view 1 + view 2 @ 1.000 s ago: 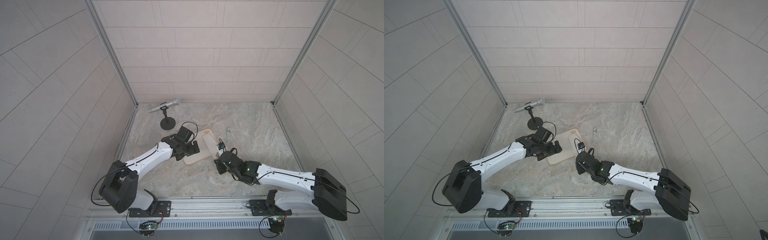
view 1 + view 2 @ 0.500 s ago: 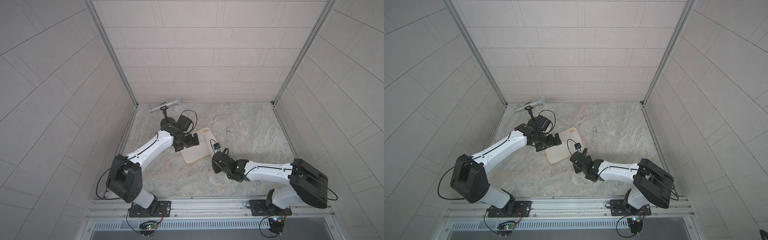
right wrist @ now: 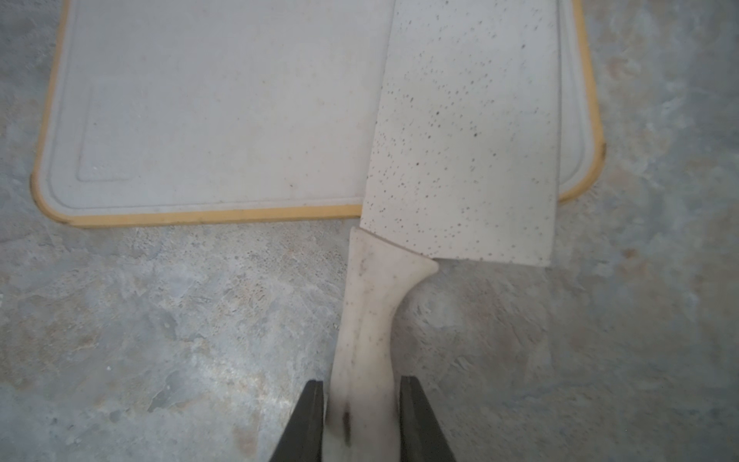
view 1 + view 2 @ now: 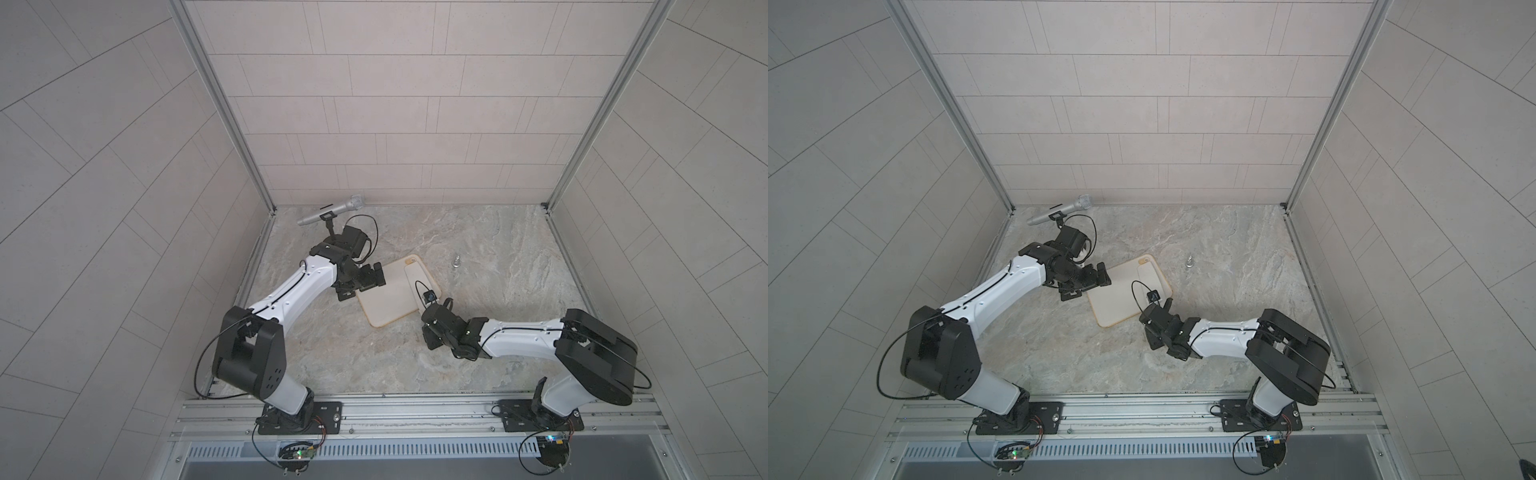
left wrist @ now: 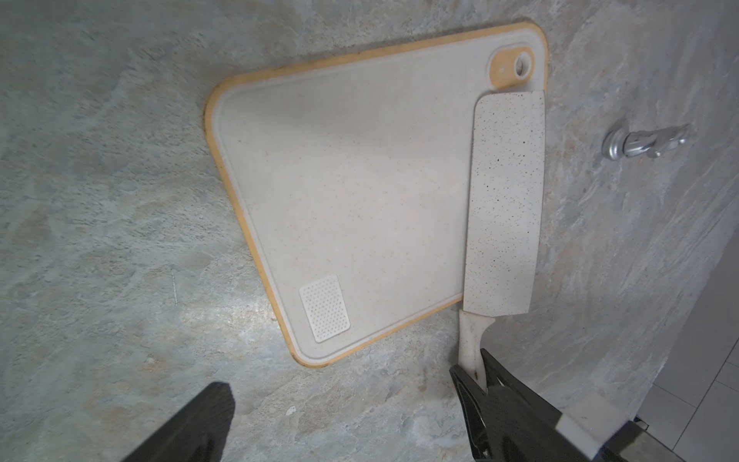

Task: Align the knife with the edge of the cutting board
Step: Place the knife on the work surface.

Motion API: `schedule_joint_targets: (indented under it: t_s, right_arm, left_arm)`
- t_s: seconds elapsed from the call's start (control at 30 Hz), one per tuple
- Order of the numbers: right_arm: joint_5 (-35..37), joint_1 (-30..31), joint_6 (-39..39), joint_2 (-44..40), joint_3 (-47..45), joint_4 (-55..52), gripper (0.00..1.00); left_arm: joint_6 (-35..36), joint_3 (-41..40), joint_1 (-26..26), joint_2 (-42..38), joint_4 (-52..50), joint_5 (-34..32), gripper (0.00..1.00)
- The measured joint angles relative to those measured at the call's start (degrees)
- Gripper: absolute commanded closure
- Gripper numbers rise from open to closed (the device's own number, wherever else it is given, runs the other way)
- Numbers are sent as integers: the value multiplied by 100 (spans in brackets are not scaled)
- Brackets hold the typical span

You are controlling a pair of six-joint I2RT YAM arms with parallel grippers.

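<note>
marbled stone tabletop [image 4: 478,353], tiled walls [image 4: 374,104]; only wrist views show my right gripper [image 3: 362,384] clamped on the knife [image 3: 464,140] handle; my left gripper [image 4: 363,284] gapes.

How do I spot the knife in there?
Look at the cream cutting board in the middle of the grey stone tabletop. The knife lies flat along the board's edge on the right arm's side, its pale handle gripped by the right end effector. Unlike the tan-rimmed board beneath, its broad rectangular blade is rimless and darkly speckled.
</note>
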Motion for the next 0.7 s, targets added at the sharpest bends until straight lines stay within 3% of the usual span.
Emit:
schedule_joint_targets:
  t_s: [0.3,0.6,0.7]
  right_arm:
    - [-321,0,-151,0,0,-17,49]
    - [-752,-295,-293,-260,0,-210,8]
    - [-1086,-669,-396,-590,9,-271,0]
  left_arm:
    - [39,-153,310,81,103,111,0]
    - [59,-160,433,197,127,177,0]
    - [59,-160,494,254,127,214,0]
